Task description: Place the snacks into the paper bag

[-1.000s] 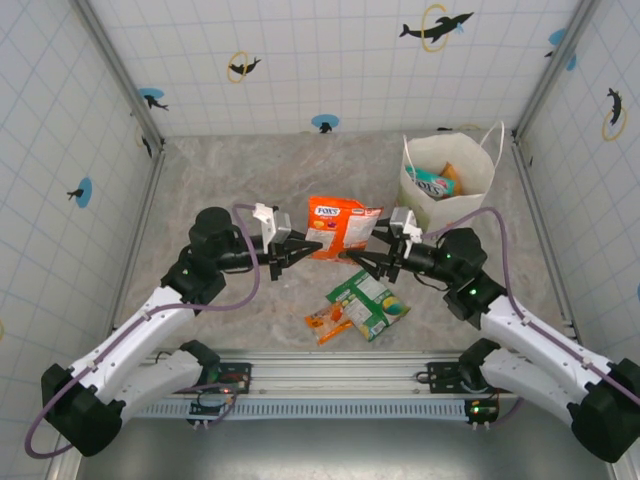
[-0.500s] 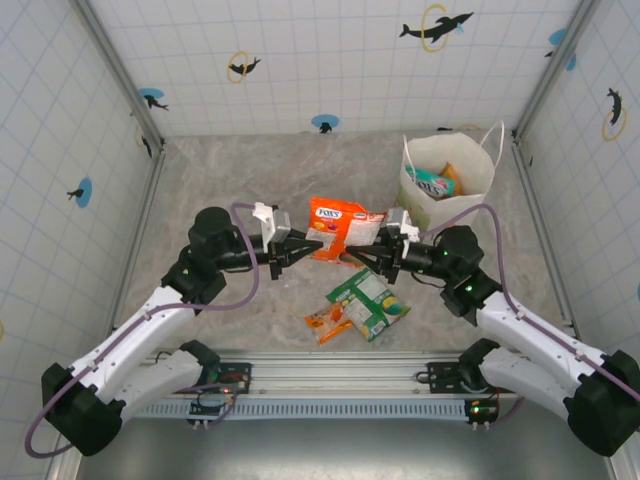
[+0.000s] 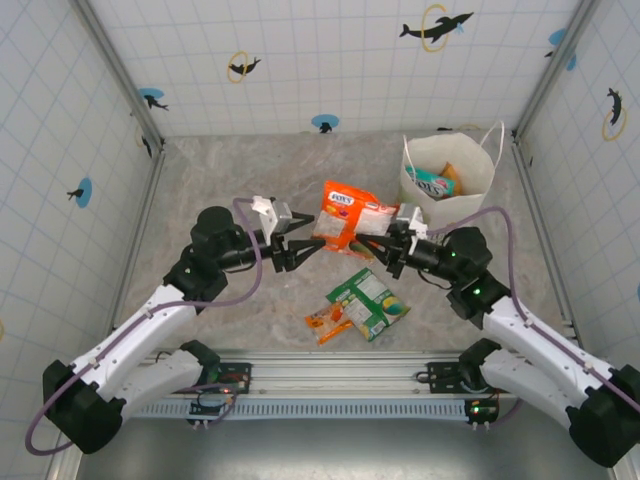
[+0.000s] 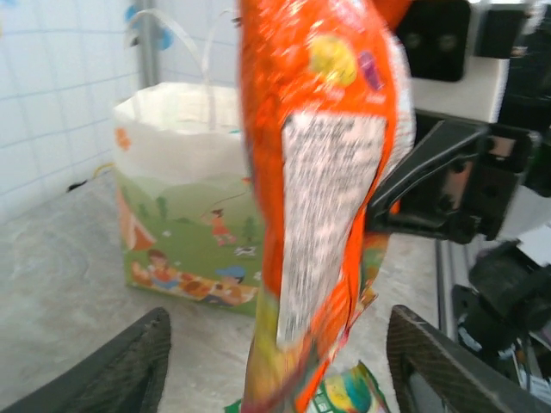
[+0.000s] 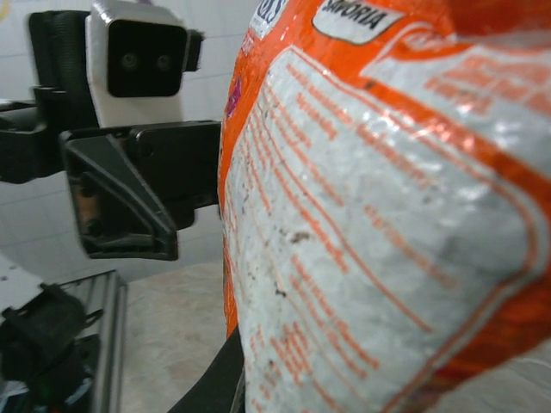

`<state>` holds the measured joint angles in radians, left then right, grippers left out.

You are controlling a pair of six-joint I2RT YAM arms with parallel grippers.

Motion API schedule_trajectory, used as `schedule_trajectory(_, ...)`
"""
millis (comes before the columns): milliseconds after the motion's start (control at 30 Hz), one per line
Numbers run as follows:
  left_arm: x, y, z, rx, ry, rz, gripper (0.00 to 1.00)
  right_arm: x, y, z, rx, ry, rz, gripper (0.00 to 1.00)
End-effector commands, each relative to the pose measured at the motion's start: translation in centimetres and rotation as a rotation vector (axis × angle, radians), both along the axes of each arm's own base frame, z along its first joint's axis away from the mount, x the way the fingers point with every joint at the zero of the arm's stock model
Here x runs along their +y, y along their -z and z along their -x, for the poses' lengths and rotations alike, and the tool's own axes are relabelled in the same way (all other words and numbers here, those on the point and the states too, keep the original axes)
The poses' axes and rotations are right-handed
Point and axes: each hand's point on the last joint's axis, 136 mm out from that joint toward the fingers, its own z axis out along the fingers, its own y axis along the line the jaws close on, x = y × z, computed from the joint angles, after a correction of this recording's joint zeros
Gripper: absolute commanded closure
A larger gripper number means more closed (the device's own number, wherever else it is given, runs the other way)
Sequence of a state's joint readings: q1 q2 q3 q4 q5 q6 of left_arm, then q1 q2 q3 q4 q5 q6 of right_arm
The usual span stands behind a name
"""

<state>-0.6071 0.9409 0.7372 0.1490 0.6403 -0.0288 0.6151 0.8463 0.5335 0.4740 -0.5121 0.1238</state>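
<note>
Here, large orange packet (image 3: pixel 348 214) pinched in right fingers (image 4: pixel 426 185), between wide-spread left fingers (image 4: pixel 129 366), paper bag (image 3: pixel 450 180) just beyond.

Glossy foil packet (image 3: pixel 350 215); matt paper bag (image 3: pixel 476 172).

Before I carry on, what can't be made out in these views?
- Top view: most of the paper bag's inside, hidden by its own walls.
- Right wrist: where the right gripper's fingertips pinch, covered by the orange packet.
- Left wrist: the orange packet's print, too blurred to read.
</note>
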Motion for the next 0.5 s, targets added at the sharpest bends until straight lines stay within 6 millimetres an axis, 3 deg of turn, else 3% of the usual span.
schedule_trajectory(0,1.3,1.4,-2.9,0.094,-0.194,-0.03,0.28,-2.7,-4.9,-2.2,-0.108,0.176,-0.045,0.87)
schedule_trajectory(300,4.4,5.9,-7.2,0.261,-0.522,-0.101,0.2,-10.9,-12.8,-8.2,-0.189,0.548,-0.061,0.86)
schedule_trajectory(467,4.5,6.7,-7.8,0.303,-0.555,-0.117,0.2,-14.8,-15.1,-11.3,-0.139,0.637,-0.06,0.85)
